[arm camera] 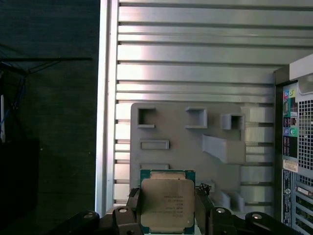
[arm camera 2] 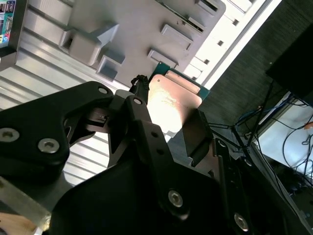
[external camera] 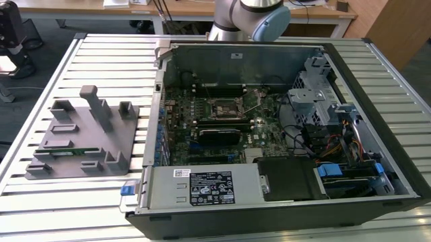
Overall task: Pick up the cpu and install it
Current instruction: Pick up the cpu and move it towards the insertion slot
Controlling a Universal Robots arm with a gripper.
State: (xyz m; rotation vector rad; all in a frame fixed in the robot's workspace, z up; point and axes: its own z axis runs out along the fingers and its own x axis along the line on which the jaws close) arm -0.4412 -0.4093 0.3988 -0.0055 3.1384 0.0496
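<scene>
Black fingers (arm camera: pixel 131 208) of my claw (arm camera: pixel 167 213) pinch the cpu (arm camera: pixel 167 200) at opposite edges: square, dull silver lid, green rim, held over the grey tray (arm camera: pixel 181 127) beside the computer case (external camera: pixel 283 214).

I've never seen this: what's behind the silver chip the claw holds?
Behind the cpu, gripped by the gripper, lies the grey holder plate on the slatted table. The cpu hides the plate's part directly behind it.
</scene>
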